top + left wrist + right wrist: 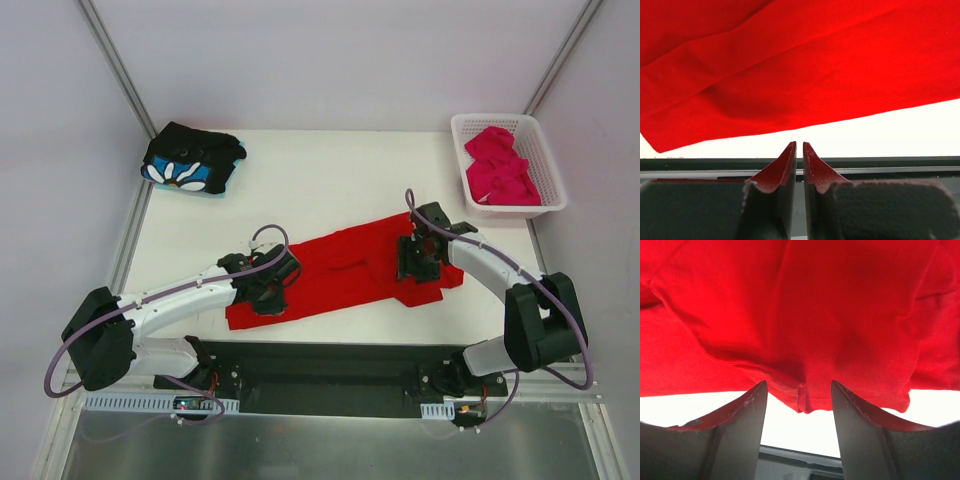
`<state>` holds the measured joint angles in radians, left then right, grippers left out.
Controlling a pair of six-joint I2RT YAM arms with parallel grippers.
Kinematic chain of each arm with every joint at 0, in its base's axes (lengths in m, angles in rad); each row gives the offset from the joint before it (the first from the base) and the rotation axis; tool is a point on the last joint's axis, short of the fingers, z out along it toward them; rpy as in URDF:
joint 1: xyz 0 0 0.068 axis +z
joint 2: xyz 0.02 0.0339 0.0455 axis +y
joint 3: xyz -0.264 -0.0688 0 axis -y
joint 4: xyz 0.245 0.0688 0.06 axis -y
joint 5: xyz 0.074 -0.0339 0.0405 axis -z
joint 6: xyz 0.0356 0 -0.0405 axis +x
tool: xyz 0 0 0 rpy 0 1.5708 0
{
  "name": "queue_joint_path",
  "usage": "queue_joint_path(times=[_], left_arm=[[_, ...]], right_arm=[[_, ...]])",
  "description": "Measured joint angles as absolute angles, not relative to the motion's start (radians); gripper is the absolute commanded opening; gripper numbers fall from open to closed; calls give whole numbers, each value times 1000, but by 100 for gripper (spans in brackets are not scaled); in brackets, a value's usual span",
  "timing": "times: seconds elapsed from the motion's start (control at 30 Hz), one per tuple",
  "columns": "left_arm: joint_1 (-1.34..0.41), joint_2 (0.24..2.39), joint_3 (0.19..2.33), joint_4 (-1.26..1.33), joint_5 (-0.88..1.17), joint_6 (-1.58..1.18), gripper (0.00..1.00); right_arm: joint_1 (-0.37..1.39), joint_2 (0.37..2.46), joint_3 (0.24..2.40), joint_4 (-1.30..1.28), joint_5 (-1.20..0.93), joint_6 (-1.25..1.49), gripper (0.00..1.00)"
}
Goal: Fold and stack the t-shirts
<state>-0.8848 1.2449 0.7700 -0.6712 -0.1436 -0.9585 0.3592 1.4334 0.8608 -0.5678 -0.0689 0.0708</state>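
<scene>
- Left end effector (pixel 799 146): closed, holding nothing, at the red t-shirt's (pixel 335 272) near-left edge.
- Right end effector (pixel 799 387): jaws apart, flanking a shirt fold, not pinching it.

Bright, even overhead light, soft shadows; wrist views blur close up.
</scene>
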Motion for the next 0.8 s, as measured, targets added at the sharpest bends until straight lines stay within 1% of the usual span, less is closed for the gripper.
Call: queue_joint_path(times=[0.3, 0.8], left_arm=[[-885, 1245, 770, -671, -144, -958, 9], [-885, 1245, 770, -671, -144, -959, 9]], right_arm=[[389, 1434, 855, -557, -138, 73, 57], [482, 1407, 852, -556, -358, 135, 57]])
